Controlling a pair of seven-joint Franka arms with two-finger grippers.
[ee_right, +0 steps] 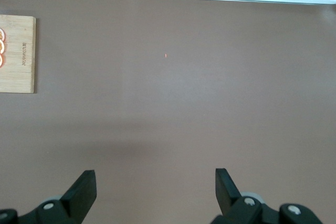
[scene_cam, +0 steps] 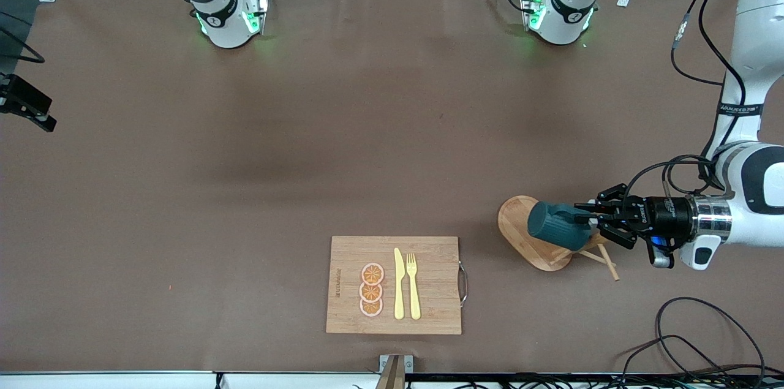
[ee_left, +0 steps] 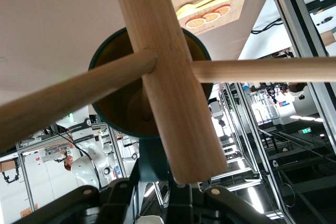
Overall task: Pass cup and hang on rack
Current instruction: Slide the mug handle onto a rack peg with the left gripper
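Note:
The dark teal ribbed cup (scene_cam: 556, 226) lies on its side in the air over the rack's oval base (scene_cam: 517, 220). My left gripper (scene_cam: 589, 215) is shut on its small handle. In the left wrist view the cup's yellowish inside (ee_left: 118, 111) faces the camera, with the rack's post (ee_left: 168, 77) and two thin pegs (ee_left: 262, 70) crossing in front of it. I cannot tell whether the handle touches a peg. The left gripper (ee_left: 157, 187) clamps the teal handle. My right gripper (ee_right: 155, 182) waits open over bare table near its base, nothing between its fingers.
A wooden cutting board (scene_cam: 346, 254) with three orange slices, a yellow knife and a yellow fork lies near the front edge, toward the middle of the table. Loose cables (scene_cam: 686, 328) lie near the front corner at the left arm's end.

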